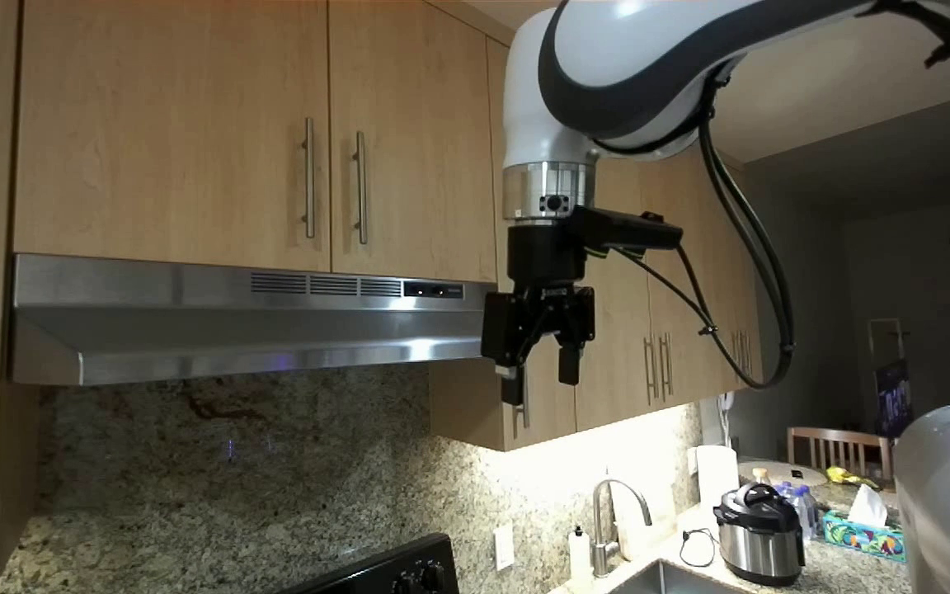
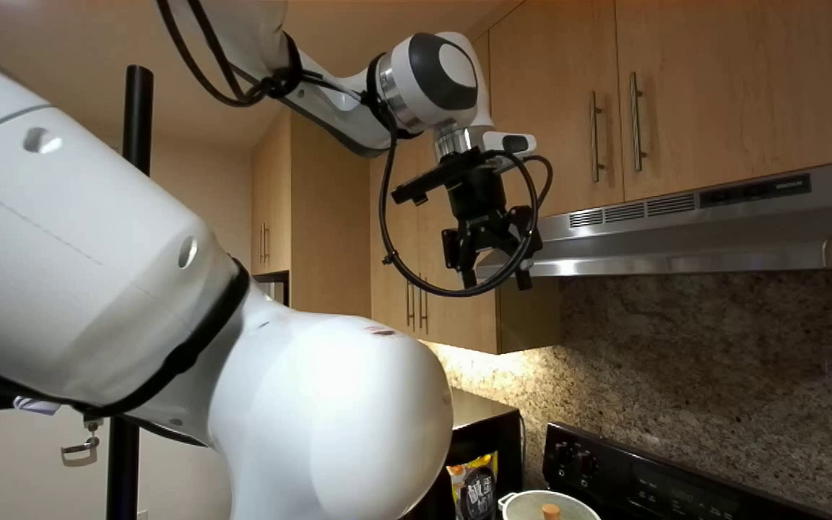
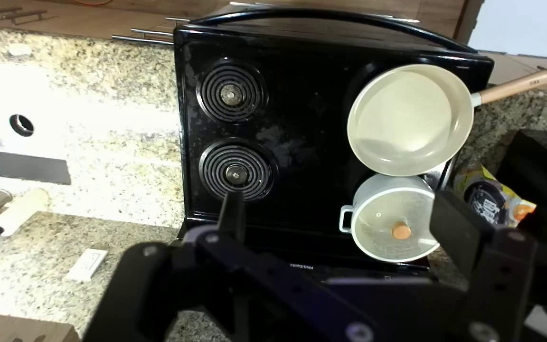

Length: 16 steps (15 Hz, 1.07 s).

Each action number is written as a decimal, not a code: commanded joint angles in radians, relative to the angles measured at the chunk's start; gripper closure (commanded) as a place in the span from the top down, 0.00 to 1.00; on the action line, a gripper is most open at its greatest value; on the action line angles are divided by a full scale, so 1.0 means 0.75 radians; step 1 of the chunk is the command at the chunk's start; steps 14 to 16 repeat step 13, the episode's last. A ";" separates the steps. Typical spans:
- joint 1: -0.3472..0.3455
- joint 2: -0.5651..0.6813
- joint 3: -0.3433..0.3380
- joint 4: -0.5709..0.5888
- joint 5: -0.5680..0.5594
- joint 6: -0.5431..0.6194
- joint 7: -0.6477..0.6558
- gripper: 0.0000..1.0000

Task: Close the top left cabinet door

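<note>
The top left cabinet door (image 1: pixel 170 124) is a short light-wood panel above the range hood, with a vertical silver bar handle (image 1: pixel 309 177) near its right edge. It looks shut, flush with the matching short door (image 1: pixel 417 157) beside it. The door also shows in an exterior view (image 2: pixel 553 108), behind the arm's wrist at its left side. It is out of the wrist view. My gripper (image 1: pixel 543 378) points down, open and empty, in front of the hood and apart from the door. It also shows in an exterior view (image 2: pixel 497 279) and the wrist view (image 3: pixel 339 209).
The steel range hood (image 1: pixel 261 330) juts out under the short doors. Taller light-wood doors (image 1: pixel 607 330) stand beside it. Below is a black stove (image 3: pixel 302 95) with a cream pan (image 3: pixel 409 114) and a lidded white pot (image 3: pixel 387 209). A cable loop (image 2: pixel 387 217) hangs by the wrist.
</note>
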 commanded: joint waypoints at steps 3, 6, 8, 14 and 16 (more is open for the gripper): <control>-0.079 0.006 0.011 -0.061 0.081 0.132 0.027 1.00; -0.086 0.001 0.012 -0.048 0.059 0.105 -0.014 1.00; -0.087 0.001 0.013 -0.047 0.059 0.105 -0.013 1.00; -0.087 0.000 0.014 -0.047 0.059 0.105 -0.013 1.00; -0.087 0.000 0.014 -0.047 0.059 0.105 -0.013 1.00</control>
